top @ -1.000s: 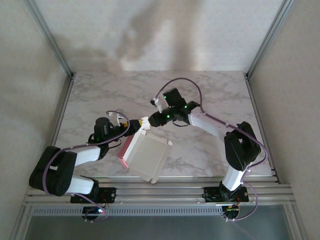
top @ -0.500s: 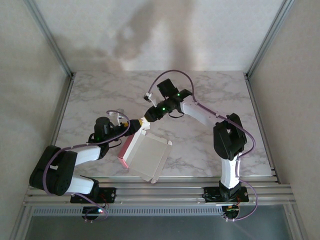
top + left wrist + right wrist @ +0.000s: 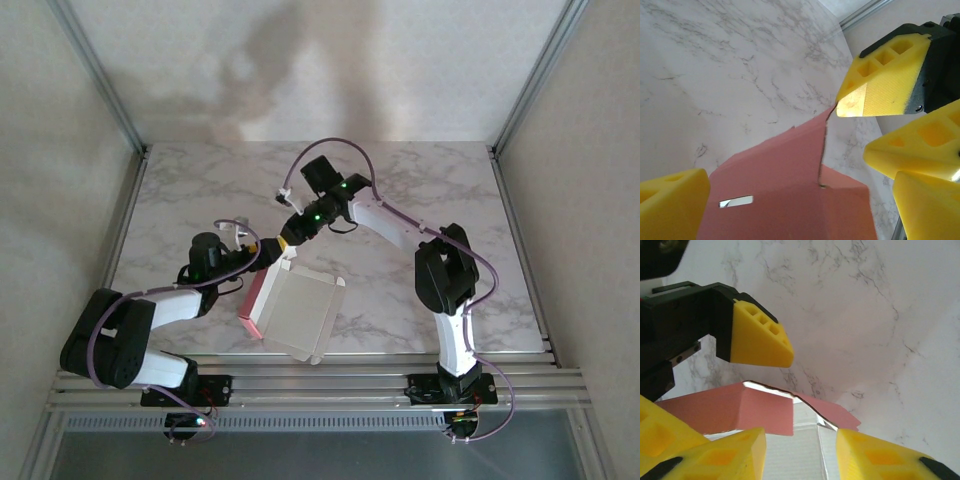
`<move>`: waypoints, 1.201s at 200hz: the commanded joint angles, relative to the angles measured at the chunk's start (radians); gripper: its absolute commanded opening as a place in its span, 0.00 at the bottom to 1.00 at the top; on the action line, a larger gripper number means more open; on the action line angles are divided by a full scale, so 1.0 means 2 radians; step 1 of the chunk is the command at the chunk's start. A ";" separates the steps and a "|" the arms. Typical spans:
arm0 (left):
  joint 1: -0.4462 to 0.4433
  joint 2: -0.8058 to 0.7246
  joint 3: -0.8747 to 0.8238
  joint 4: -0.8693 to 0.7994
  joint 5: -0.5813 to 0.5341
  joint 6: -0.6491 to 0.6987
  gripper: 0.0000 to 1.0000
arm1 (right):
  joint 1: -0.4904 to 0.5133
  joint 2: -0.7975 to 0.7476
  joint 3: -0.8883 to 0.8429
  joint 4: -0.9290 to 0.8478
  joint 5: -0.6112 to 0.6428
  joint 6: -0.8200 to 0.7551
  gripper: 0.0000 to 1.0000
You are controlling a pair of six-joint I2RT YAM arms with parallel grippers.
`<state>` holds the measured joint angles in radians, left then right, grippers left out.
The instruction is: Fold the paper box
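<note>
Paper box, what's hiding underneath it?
The paper box sits on the marble table, which shows all around it. Anything directly beneath the card is covered, so I cannot tell.

right arm point(image 3: 385, 218) | swung left | jaws nearer left arm point(image 3: 170, 300)

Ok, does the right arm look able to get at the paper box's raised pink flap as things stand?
Probably yes. The right gripper is open and the paper box's raised pink flap stands in the gap between its fingers. The left gripper crowds in from the side, but not across that gap.
</note>
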<state>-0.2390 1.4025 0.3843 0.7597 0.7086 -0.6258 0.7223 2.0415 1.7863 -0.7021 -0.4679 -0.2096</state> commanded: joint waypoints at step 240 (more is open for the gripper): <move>0.008 0.009 0.015 0.026 0.046 -0.017 0.87 | 0.024 0.021 0.035 -0.048 0.046 -0.042 0.27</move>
<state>-0.2337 1.4223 0.3855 0.7677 0.7723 -0.6407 0.7406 2.1159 1.8759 -0.7868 -0.4088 -0.2852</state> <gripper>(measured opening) 0.871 0.295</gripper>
